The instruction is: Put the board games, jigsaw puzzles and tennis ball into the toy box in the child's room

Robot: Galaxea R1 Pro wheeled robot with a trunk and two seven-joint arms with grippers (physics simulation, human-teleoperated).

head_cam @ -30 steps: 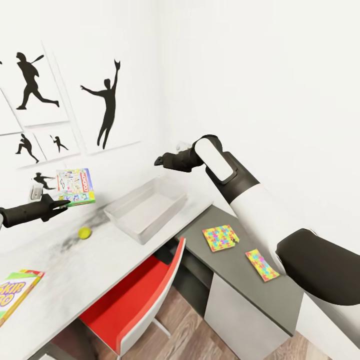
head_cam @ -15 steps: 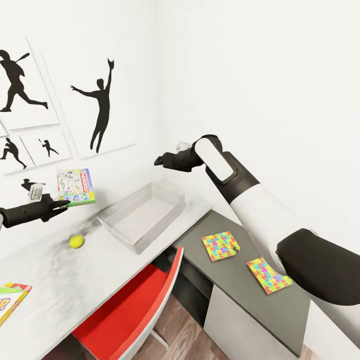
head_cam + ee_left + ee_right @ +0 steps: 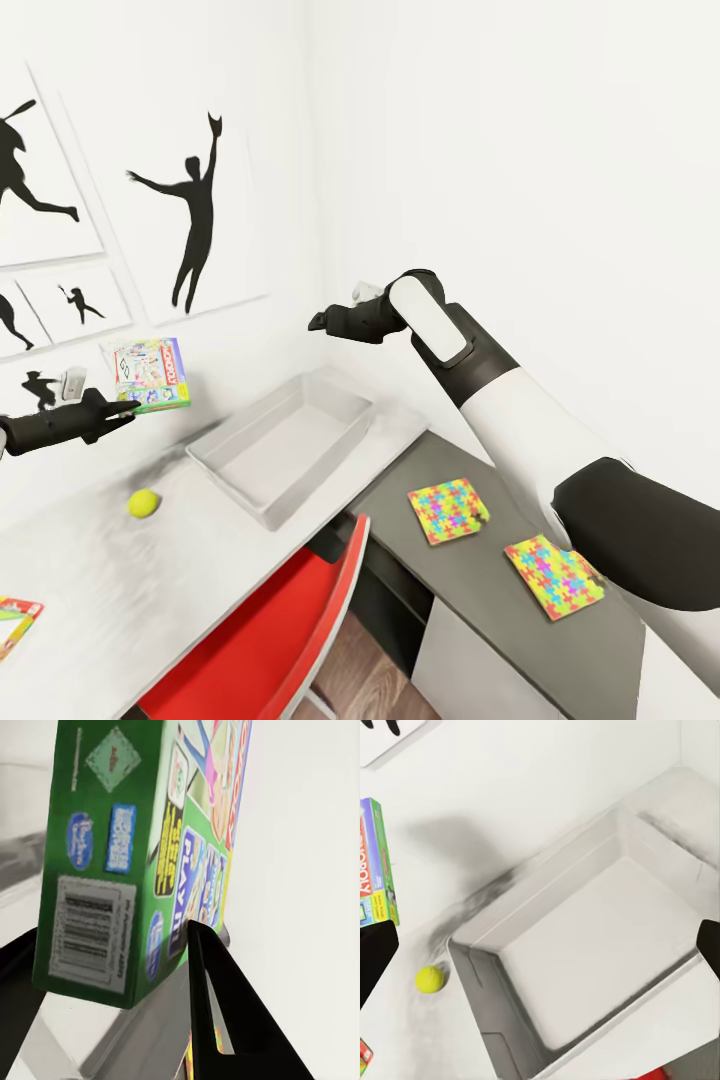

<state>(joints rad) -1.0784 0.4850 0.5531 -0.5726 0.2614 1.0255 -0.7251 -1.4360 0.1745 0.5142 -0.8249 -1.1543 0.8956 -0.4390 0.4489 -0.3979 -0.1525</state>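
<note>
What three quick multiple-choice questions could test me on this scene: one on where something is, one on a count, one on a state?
1. Where do the jigsaw puzzles lie?
A. in the toy box
B. on the dark grey cabinet
C. on the red chair

2. How many jigsaw puzzles show?
A. one
B. two
C. four

3. What is the left pincer doing?
A. holding a board game in the air
B. resting open on the table
C. gripping the tennis ball

Answers: 1 B, the puzzles lie flat on the dark grey cabinet, lower than the table. 2 B, two bright boards lie there. 3 A, the left pincer is clamped on the white-and-green board game, held above the table beside the toy box, which has nothing in it; the tennis ball lies loose on the table.
</note>
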